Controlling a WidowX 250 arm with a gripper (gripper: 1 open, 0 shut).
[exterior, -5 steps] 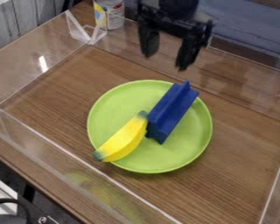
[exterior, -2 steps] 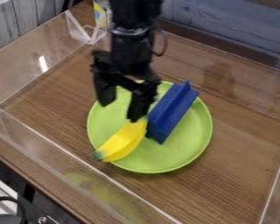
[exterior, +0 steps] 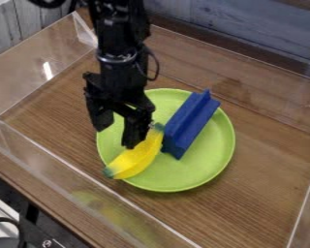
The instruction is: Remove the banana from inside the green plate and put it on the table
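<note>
The black gripper (exterior: 128, 134) hangs above the green plate (exterior: 212, 174), over its far left part; its jaws stand wide open, about as far as they go, one at the left near the plate's rim and the other close to the upper end of the banana (exterior: 135, 155); it has hold of nothing, and whether the nearer fingertip touches the banana, I cannot tell. The banana, short, yellow and curved, lies on the left side of the plate; it slants from near the middle down to the lower left, where its dark greenish tip reaches the rim; its upper end is close to the gripper. Beside it, on the right, a long blue block (exterior: 188, 125) lies on the plate, tilted the same general way; its upper end reaches the plate's far rim, and its lower end comes up against the banana. The plate is round, lime green and shallow; it sits on the brown wood-grain counter (exterior: 258, 145), with bare wood showing to its left, to its right and beyond it. A clear acrylic wall (exterior: 67, 160) runs along the counter's left edge, slanting across the lower left of the view; a black cable (exterior: 5, 223) curves in the lower left corner, outside that wall.
</note>
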